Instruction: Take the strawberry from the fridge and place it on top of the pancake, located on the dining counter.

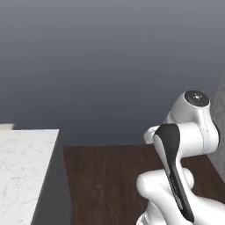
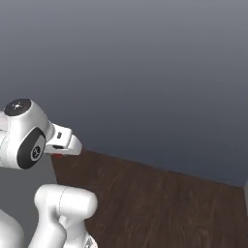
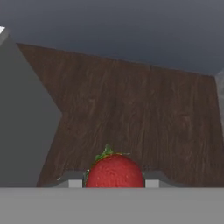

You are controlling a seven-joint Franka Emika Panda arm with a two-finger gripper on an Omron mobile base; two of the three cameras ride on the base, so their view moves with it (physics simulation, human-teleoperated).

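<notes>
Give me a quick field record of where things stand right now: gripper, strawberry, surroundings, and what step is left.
gripper: gripper shut on the strawberry
strawberry: strawberry red, green leaves on top, held between the fingertips; a red bit shows under the hand in the right base view
below the hand: dark wood floor
counter: white marble counter at lower left of the left base view
backdrop: plain grey wall
step left: strawberry not yet placed

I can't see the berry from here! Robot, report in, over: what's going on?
Gripper shut on the strawberry. Carried above dark wood floor. White marble counter off to one side. Nothing in the way ahead.
</notes>
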